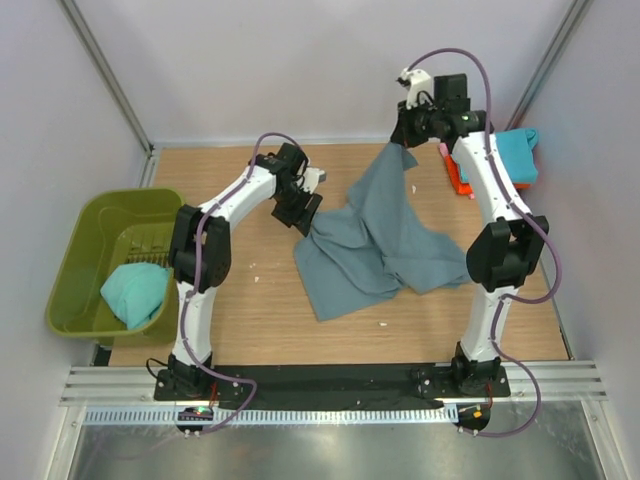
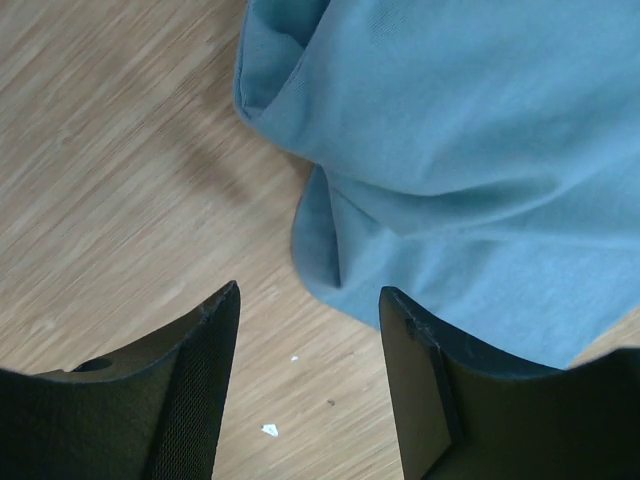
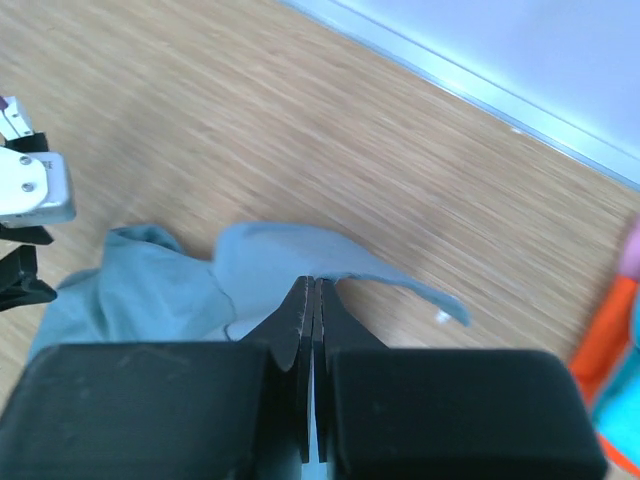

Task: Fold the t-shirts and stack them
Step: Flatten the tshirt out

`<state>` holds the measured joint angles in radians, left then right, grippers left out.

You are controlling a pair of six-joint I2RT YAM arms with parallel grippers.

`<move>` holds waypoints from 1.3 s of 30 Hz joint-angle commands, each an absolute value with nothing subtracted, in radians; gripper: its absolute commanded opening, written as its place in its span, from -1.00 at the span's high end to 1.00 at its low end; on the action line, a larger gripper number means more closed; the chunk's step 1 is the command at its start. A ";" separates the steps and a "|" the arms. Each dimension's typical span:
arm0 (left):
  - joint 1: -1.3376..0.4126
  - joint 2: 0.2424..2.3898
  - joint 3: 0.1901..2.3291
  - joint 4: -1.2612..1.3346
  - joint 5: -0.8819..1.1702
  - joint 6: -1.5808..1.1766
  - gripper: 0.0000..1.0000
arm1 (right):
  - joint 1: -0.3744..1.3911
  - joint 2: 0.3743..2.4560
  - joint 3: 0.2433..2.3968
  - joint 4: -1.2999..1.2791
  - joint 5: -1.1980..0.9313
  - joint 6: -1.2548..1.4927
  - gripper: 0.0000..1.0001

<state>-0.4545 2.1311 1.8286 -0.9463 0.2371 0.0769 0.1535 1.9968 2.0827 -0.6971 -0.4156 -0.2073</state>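
The right claw (image 1: 404,140) is pressed together on a corner of the slate blue-grey t-shirt (image 1: 385,240). It holds that corner up near the far edge of the table (image 1: 250,300), while the rest of the cloth trails down and lies crumpled on the wood between the two arms. The left claw (image 1: 302,208) is spread and grips nothing, hanging close by the shirt's left edge. A turquoise t-shirt (image 1: 135,293) lies bunched in the olive-green tub (image 1: 85,250) at the left, and a second turquoise t-shirt (image 1: 518,152) lies on an orange t-shirt (image 1: 458,180) at the far right.
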 commanded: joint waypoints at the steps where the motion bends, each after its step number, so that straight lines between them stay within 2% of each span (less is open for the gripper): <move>1: -0.446 2.196 1.885 -0.985 0.302 0.057 -0.19 | 0.092 1.896 2.071 -0.666 -0.370 -0.222 0.97; 9: -0.442 2.260 1.921 -1.000 0.345 0.058 -0.14 | 0.066 1.879 2.059 -0.667 -0.365 -0.230 0.98; 12: -0.440 2.264 1.916 -1.002 0.368 0.069 0.03 | 0.061 1.882 2.048 -0.663 -0.367 -0.230 0.98; 16: -0.442 2.266 1.917 -1.020 0.416 0.089 0.86 | 0.055 1.891 2.045 -0.654 -0.351 -0.232 0.97; 17: -0.440 2.260 1.916 -1.025 0.413 0.089 0.98 | 0.054 1.893 2.049 -0.655 -0.348 -0.233 0.98; 22: -0.407 2.096 1.899 -1.023 0.330 0.092 1.00 | 0.022 1.875 2.111 -0.649 -0.308 -0.229 0.97; 28: -0.276 1.855 1.982 -1.017 0.204 0.167 1.00 | -0.024 1.774 2.146 -0.620 -0.284 -0.281 0.97; 34: -0.230 1.672 2.033 -1.023 0.195 0.252 1.00 | -0.035 1.683 2.145 -0.621 -0.301 -0.276 0.97; 39: -0.232 1.524 1.950 -1.108 0.242 0.227 1.00 | -0.034 1.539 2.050 -0.643 -0.330 -0.264 0.98</move>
